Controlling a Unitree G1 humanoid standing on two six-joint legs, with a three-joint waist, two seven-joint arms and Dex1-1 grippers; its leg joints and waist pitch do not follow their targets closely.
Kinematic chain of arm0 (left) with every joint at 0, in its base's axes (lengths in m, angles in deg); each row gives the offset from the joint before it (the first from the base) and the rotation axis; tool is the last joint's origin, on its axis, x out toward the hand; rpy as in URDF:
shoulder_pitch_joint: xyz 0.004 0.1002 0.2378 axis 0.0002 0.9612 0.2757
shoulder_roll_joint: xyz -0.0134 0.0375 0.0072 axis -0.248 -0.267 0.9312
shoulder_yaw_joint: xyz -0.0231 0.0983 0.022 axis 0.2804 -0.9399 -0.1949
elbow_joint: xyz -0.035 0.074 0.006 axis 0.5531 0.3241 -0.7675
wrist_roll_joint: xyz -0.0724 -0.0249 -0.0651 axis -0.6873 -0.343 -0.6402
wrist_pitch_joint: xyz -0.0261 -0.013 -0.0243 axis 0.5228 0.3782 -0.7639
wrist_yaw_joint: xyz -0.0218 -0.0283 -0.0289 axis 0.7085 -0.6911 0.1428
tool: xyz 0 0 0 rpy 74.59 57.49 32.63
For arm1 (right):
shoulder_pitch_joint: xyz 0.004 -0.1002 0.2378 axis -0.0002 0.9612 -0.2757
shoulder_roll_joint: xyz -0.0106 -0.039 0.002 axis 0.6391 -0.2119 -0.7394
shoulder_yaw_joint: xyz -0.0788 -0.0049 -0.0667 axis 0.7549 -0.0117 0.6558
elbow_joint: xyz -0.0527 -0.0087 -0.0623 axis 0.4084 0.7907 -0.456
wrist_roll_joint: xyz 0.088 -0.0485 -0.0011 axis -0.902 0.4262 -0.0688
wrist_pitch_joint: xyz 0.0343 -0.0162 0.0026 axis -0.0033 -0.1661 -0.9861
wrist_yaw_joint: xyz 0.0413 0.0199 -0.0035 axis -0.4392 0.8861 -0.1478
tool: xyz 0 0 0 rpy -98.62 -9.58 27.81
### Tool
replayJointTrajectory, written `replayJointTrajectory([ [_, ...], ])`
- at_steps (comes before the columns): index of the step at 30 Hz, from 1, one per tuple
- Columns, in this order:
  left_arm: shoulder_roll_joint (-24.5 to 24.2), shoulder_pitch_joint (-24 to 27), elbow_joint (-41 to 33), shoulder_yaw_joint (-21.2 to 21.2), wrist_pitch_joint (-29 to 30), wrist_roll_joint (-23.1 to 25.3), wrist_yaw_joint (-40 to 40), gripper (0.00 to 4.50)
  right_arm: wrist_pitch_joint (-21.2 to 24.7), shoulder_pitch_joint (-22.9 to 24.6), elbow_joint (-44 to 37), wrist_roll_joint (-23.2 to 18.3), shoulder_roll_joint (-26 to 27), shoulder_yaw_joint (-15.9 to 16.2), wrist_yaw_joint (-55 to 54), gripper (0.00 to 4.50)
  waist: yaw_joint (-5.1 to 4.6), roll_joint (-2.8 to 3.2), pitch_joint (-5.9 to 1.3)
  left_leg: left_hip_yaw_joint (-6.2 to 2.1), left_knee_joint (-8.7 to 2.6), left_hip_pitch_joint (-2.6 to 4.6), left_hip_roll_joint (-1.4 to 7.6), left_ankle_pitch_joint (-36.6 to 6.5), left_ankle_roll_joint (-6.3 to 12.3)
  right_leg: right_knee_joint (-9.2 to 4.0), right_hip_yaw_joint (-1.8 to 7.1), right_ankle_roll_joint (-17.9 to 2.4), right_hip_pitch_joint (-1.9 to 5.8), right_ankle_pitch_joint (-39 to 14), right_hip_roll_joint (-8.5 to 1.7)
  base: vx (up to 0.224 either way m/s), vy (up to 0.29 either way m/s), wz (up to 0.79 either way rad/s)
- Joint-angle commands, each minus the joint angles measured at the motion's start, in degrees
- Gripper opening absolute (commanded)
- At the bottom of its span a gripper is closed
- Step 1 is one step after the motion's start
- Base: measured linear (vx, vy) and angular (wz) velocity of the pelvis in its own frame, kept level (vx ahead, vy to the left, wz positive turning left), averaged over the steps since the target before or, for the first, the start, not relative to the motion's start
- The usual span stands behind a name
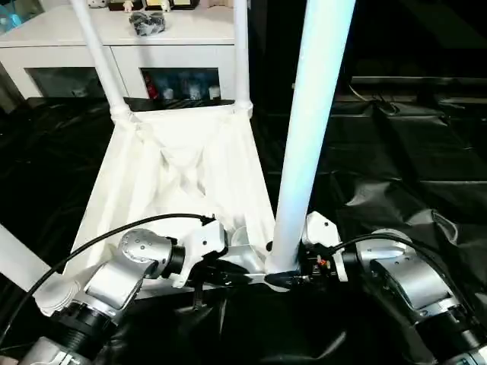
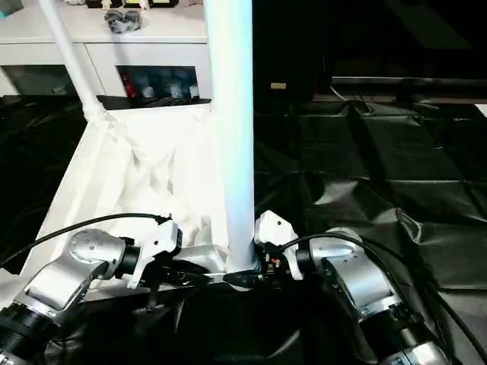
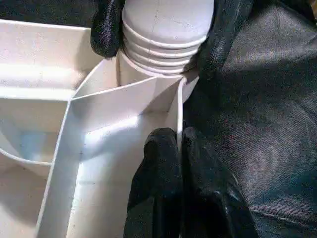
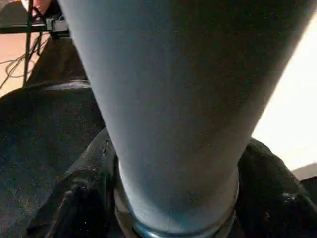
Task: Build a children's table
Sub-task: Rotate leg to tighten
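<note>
Right gripper (image 4: 173,208) holds leg (image 1: 312,129); left gripper (image 3: 179,163) pinches tabletop (image 1: 190,167); black sheet (image 1: 403,167).

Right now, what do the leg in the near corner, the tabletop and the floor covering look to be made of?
Leg: looks like smooth white moulded plastic, with a ridged threaded end.
Tabletop: same white plastic by its look, thin moulded ribs on its underside.
Floor covering: thin black sheeting, plastic or coated fabric; it creases and shines.

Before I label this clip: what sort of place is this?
Probably an indoor room set up for assembly: black sheeting covers the floor, a white cabinet stands behind, and a half-built table lies upside down.
</note>
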Motion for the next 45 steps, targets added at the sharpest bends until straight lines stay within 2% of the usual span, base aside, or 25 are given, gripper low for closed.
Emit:
replayJointTrajectory([
  [1,1.92,-0.26,1.57,-0.75,-0.02,0.85,2.93,0.0,0.62,1.01,-1.05,0.18,1.83,1.53,-1.6,2.7,-0.28,-0.87,-2.04,-2.28,-4.91,1.05,5.38,-14.34,2.03,-4.79,3.14,-13.14,1.04,-13.6,-5.67,0.0,0.0,0.0],
  [3,2.66,-0.42,1.99,-0.14,0.13,1.58,5.41,0.0,0.35,1.4,-0.33,0.93,2.86,1.14,-4.06,2.7,-0.49,-0.7,-1.84,-2.36,-5.13,1.25,5.44,-16.62,0.9,-5.18,3.27,-12.48,0.79,-16.78,-5.72,0.0,0.0,0.0],
  [4,4.33,-0.72,2.36,1.23,1.53,2.42,10.17,0.0,-0.61,1.49,2.44,3.09,5.87,-0.3,-11.45,2.7,-0.85,-0.67,-1.7,-2.51,-5.27,1.24,5.36,-18.15,-0.06,-5.23,3.27,-12.03,0.77,-19.19,-5.73,0.0,0.0,0.0],
  [6,5.22,-0.82,2.42,1.92,2.17,2.52,12.16,0.0,-0.18,1.26,3.88,3.76,7.35,-1.15,-14.92,2.69,-1.8,-0.89,-1.48,-3.0,-5.59,1.01,5.03,-21.21,-1.93,-5.51,3.08,-10.45,0.73,-24.72,-5.83,0.0,0.0,0.0],
  [7,7.22,-0.71,1.79,3.04,4.15,2.56,15.91,0.0,0.84,0.63,6.98,5.06,10.72,-3.16,-22.9,2.69,-2.07,-0.83,-1.54,-3.14,-5.6,0.9,4.99,-21.44,-2.24,-5.51,3.05,-10.05,0.81,-25.42,-5.92,0.0,0.0,0.0],
  [8,7.22,-0.71,1.79,3.04,4.15,2.56,15.91,0.0,0.84,0.63,6.98,5.06,10.72,-3.16,-22.9,2.69,-2.59,-0.85,-1.36,-3.23,-5.63,1.0,4.92,-22.57,-2.59,-5.83,3.08,-9.4,0.43,-27.32,-5.91,0.0,0.0,0.0],
  [10,9.99,-0.64,0.91,3.48,7.04,3.56,20.75,0.0,2.57,-0.16,10.09,6.25,14.67,-5.19,-31.91,2.69,-2.99,-0.86,-1.37,-3.39,-5.57,0.92,4.77,-23.41,-2.49,-6.01,3.09,-8.51,0.38,-29.84,-6.06,0.0,0.0,0.0],
  [11,12.57,-0.81,0.6,3.73,9.2,4.44,24.72,0.0,4.08,-0.81,12.14,7.29,17.65,-6.17,-38.3,2.69,-3.52,-0.89,-1.19,-3.65,-5.53,1.11,4.64,-25.12,-3.06,-6.44,2.97,-7.22,-0.05,-33.36,-6.03,0.0,0.0,0.0],
  [12,12.71,-0.83,0.59,3.75,9.29,4.47,24.92,0.0,4.18,-0.84,12.24,7.32,17.79,-6.22,-38.57,2.69,-3.78,-1.13,-1.2,-3.7,-5.56,1.17,4.61,-25.38,-3.22,-6.47,2.95,-6.98,-0.11,-33.81,-5.98,0.0,0.0,0.0],
  [15,17.35,-1.43,0.93,3.65,10.67,5.39,29.48,0.0,3.94,-1.89,14.79,9.26,21.78,-5.45,-43.42,2.69,-4.4,-0.82,-1.11,-4.01,-5.57,1.2,4.49,-27.49,-3.22,-7.01,2.85,-5.66,-0.38,-35.48,-5.97,0.0,0.0,0.0],
  [16,18.19,-1.54,1.05,3.39,10.7,5.53,30.05,0.0,3.43,-2.07,15.17,9.77,22.56,-4.76,-43.33,2.69,-4.54,-0.67,-1.29,-4.07,-5.68,1.14,4.55,-27.55,-3.24,-6.92,2.86,-5.69,-0.25,-33.87,-5.93,0.0,0.0,0.0],
  [17,18.83,-1.4,0.77,2.62,10.82,5.54,29.81,0.0,3.41,-2.05,15.25,9.32,23.53,-4.27,-42.29,3.04,-4.63,-0.46,-1.22,-4.05,-5.77,1.11,4.61,-27.87,-3.17,-6.91,2.87,-5.87,-0.3,-32.93,-5.85,0.0,0.0,0.0],
  [20,18.57,-1.09,0.29,1.62,10.63,5.46,28.44,0.0,4.23,-1.99,13.89,6.81,24.37,-4.77,-39.58,3.47,-4.51,-0.65,-1.46,-3.67,-5.95,1.07,4.75,-26.28,-2.14,-6.68,3.16,-7.57,-0.21,-26.16,-5.59,0.0,0.0,0.0],
  [23,17.56,-0.82,-0.02,1.39,9.47,5.53,27.18,0.0,4.04,-2.36,13.3,6.34,23.64,-4.66,-38.07,3.66,-4.42,-0.64,-1.46,-3.51,-5.94,0.93,4.73,-25.07,-1.54,-6.47,3.3,-8.57,-0.07,-24.29,-5.69,0.0,0.0,0.0],
  [27,13.2,0.89,-1.89,1.45,7.02,4.1,20.85,0.0,2.18,-3.02,10.27,3.69,18.63,-5.16,-29.55,3.92,-4.11,-0.76,-1.63,-3.27,-5.73,0.88,4.78,-23.58,-0.61,-6.52,3.45,-9.07,0.13,-23.73,-5.91,0.0,0.0,0.0],
  [28,12.34,1.18,-2.19,1.45,6.5,3.8,19.64,0.0,2.31,-3.06,9.42,3.08,17.5,-5.23,-27.56,4.21,-3.82,-0.69,-1.78,-3.18,-5.69,0.92,4.91,-21.99,-0.09,-6.42,3.45,-9.5,0.29,-21.87,-5.88,0.0,0.0,0.0],
  [29,11.74,1.38,-2.39,1.52,6.3,3.56,18.79,0.0,2.4,-3.05,8.75,2.73,16.66,-5.26,-25.87,4.21,-3.51,-0.84,-1.87,-2.9,-5.61,0.8,4.93,-19.76,0.68,-6.19,3.5,-10.25,0.37,-18.76,-5.67,0.0,0.0,0.0],
  [30,11.48,1.44,-2.44,1.54,6.2,3.47,18.4,0.0,2.36,-3.02,8.43,2.64,16.2,-5.15,-25.11,4.28,-3.51,-0.84,-1.87,-2.9,-5.61,0.8,4.93,-19.76,0.68,-6.19,3.5,-10.25,0.37,-18.76,-5.67,0.0,0.0,0.0],
  [32,8.31,1.87,-2.59,1.65,5.48,2.57,13.84,0.0,1.71,-1.88,4.08,1.37,9.74,-2.89,-14.64,4.28,-2.39,-0.83,-2.1,-2.35,-5.14,1.27,5.03,-16.37,2.41,-5.92,3.49,-11.64,0.4,-14.69,-5.61,0.0,0.0,0.0],
  [33,7.87,1.87,-2.52,1.64,5.32,2.49,13.22,0.0,1.69,-1.64,3.41,1.1,8.78,-2.51,-13.06,4.28,-2.18,-0.82,-2.18,-2.27,-5.14,1.21,5.09,-15.28,2.9,-5.8,3.47,-11.78,0.56,-13.51,-5.55,0.054,-0.02,0.1],
  [37,5.22,1.94,-2.36,1.59,4.07,1.24,8.49,0.0,1.3,-0.37,0.24,-0.46,3.75,-1.2,-5.12,4.28,-0.95,-0.84,-2.84,-1.99,-4.32,0.85,5.18,-6.03,6.12,-4.06,2.98,-14.28,1.25,0.69,-5.32,0.057,-0.005,0.04],
  [39,4.05,1.74,-2.14,1.6,3.77,0.31,6.02,0.0,1.16,-0.29,-0.32,-0.8,2.01,-0.87,-2.13,4.11,-0.5,-0.85,-2.91,-1.87,-4.09,0.85,5.23,-4.6,7.39,-3.71,2.86,-15.02,1.22,3.09,-5.3,0.026,0.001,0.01],
  [40,2.99,1.47,-1.93,1.51,3.88,-0.34,3.98,0.0,1.13,-0.35,-0.57,-1.13,1.04,-0.7,-0.48,3.93,-0.41,-1.32,-2.98,-1.88,-3.99,0.6,5.22,-3.72,8.01,-3.43,2.81,-15.25,1.48,3.9,-5.43,0.0,0.0,0.0],
  [43,1.25,0.93,-1.36,1.26,3.4,-0.75,0.73,0.0,1.21,-0.65,-0.73,-1.75,0.18,-0.65,1.19,3.82,-0.19,-1.32,-2.86,-1.84,-3.95,0.57,5.27,-4.62,8.3,-3.63,2.59,-15.3,1.24,0.9,-5.38,0.0,0.0,0.0],
  [45,0.54,0.67,-1.14,0.97,3.08,-0.74,-0.32,0.0,1.12,-0.93,-0.71,-1.83,0.0,-0.46,1.71,3.57,-0.12,-1.23,-2.68,-1.93,-4.15,0.59,5.38,-6.33,7.24,-3.82,2.63,-15.07,1.07,-2.7,-5.41,0.0,0.0,0.0],
])
